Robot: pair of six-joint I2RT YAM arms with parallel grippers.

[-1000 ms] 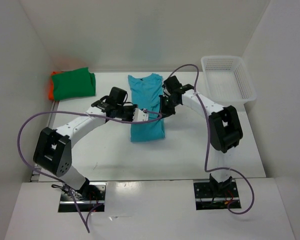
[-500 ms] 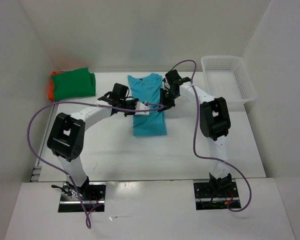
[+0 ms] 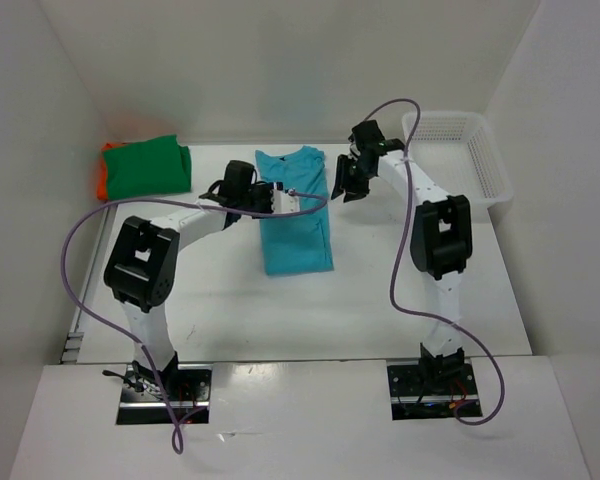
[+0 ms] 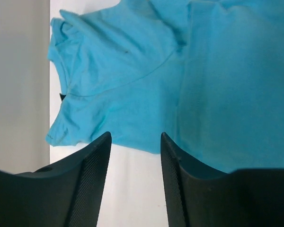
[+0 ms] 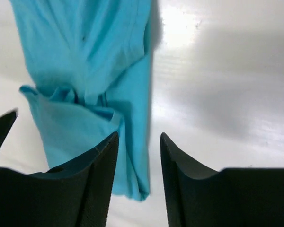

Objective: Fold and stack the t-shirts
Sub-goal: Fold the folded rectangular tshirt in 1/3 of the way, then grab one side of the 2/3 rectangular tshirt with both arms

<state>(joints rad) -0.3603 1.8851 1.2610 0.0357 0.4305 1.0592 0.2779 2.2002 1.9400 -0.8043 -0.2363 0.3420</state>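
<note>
- The turquoise t-shirt [image 3: 295,212] lies flat on the worktop [image 3: 430,300], midway between the left and right edges and nearer the far edge. It is folded lengthwise into 1 narrow strip with its collar toward the far edge.
- The green t-shirt [image 3: 148,167] sits folded in the far left corner, on top of the orange t-shirt [image 3: 101,183], of which only a thin margin shows.
- The left gripper [image 4: 135,142] hovers over the turquoise shirt's left edge. Its 2 fingers are parted and nothing is between them.
- The right gripper [image 5: 138,142] hangs above bare worktop just beside the shirt's right edge. Its fingers are likewise released and grasp nothing.
- A white mesh basket [image 3: 485,170] stands in the far right corner.
</note>
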